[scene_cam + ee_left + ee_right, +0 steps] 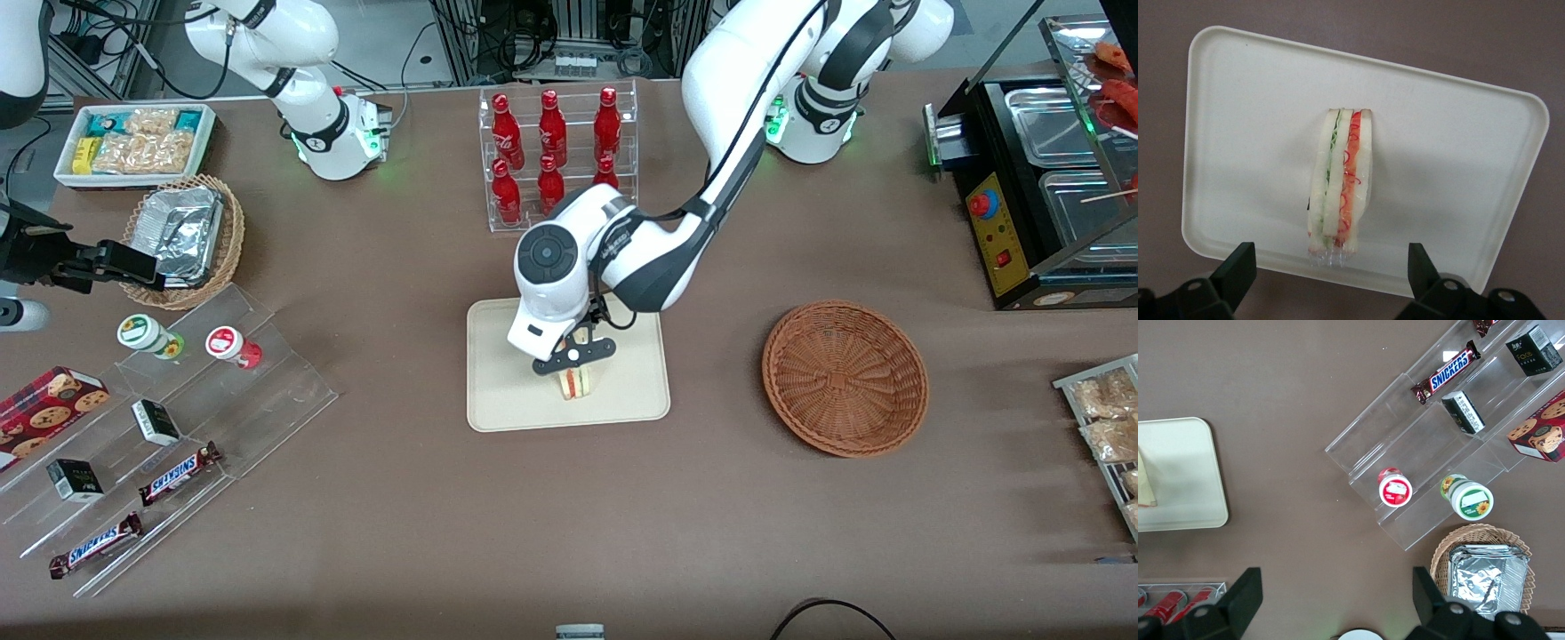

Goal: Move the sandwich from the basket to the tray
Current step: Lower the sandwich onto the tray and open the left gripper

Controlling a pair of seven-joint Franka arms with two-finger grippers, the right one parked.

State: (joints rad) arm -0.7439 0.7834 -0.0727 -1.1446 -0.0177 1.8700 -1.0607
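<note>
Near the middle of the tray, the sandwich (578, 383) stands on its edge, its red and green layers facing up. Just above it hangs the gripper (574, 356), its fingers (1238, 267) spread wide, clear of the bread on both sides. Toward the working arm's end of the table sits the basket (845, 378).

Sandwich, tray, basket: positions on table

Triangular white-bread sandwich (1339, 190) with red and green filling stands on its edge on the flat cream rectangular tray (631, 391); round reddish-brown wicker basket (845, 377) sits empty, toward the working arm's end.
</note>
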